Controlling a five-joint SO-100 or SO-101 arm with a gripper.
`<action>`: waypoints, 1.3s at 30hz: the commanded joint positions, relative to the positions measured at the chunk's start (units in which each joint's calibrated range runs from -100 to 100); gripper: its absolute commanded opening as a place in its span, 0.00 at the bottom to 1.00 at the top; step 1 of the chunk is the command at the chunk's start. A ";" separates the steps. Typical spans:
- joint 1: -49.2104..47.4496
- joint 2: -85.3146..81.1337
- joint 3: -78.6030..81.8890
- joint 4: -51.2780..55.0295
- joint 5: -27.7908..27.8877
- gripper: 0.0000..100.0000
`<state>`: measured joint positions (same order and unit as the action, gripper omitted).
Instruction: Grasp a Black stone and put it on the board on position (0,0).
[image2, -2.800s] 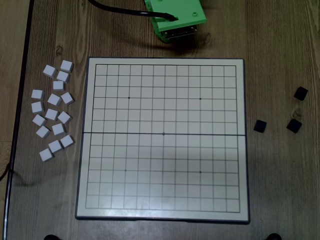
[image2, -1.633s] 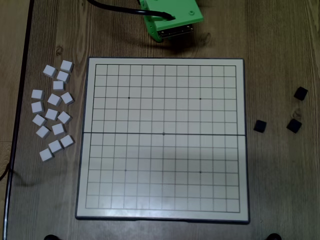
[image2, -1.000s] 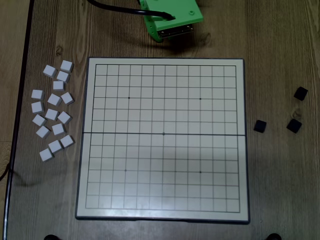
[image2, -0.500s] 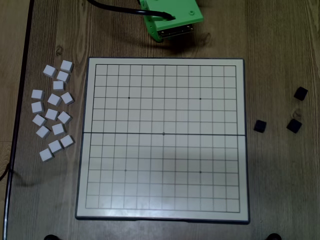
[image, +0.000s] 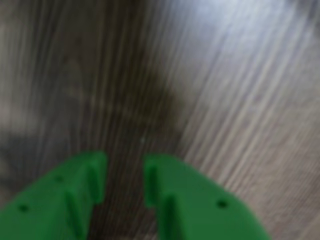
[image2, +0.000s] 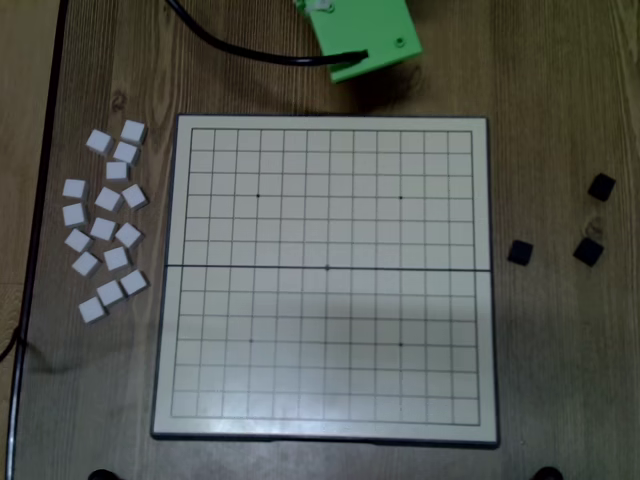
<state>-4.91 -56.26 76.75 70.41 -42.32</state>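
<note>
the green plastic gripper (image: 125, 185) hangs empty, jaws narrowly parted, over bare wood; the small matte black stone (image2: 520, 252) sits far off, so a blind reach risks missing it

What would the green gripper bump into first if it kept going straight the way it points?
Most likely just the bare wooden table. In the wrist view the gripper is slightly open, empty, with only blurry wood ahead. How far off the wood is, I can't tell.
</note>
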 joint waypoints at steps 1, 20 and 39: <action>-3.24 4.67 -14.34 1.98 -0.10 0.06; -10.07 22.30 -46.22 10.08 -2.64 0.06; -20.17 38.83 -72.99 21.74 -10.11 0.06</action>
<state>-22.91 -18.81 12.03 90.32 -50.67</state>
